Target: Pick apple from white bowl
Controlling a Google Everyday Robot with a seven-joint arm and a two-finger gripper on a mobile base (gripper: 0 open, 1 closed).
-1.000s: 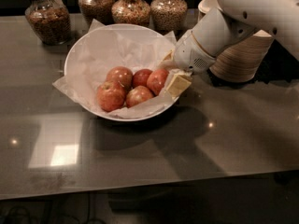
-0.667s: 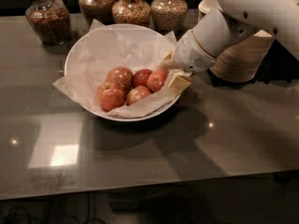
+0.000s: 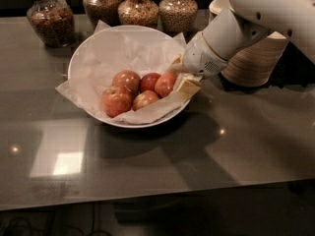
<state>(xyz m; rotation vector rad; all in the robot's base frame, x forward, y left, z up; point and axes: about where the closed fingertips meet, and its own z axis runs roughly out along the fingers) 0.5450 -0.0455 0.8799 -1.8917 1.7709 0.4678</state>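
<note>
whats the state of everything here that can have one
white bowl: upright, paper-lined
apples: five, all lying in the bowl
rightmost apple: beside gripper, not lifted
gripper: low at bowl's right rim
glass jars: upright, filled
paper bowl stack: upright

The jars (image 3: 139, 6) are cut off by the upper edge of the frame, the arm (image 3: 275, 6) by its upper right corner, the stacked paper bowls (image 3: 253, 60) are half hidden behind that arm, and the gripper (image 3: 183, 80), at the right rim of the white bowl (image 3: 147, 123), is partly hidden by the paper lining (image 3: 157, 109).

White rounded arm (image 3: 275, 6), tapered wrist (image 3: 224, 36) with tan ring, cream end effector (image 3: 184, 81) at white bowl (image 3: 123, 27) rim
</note>
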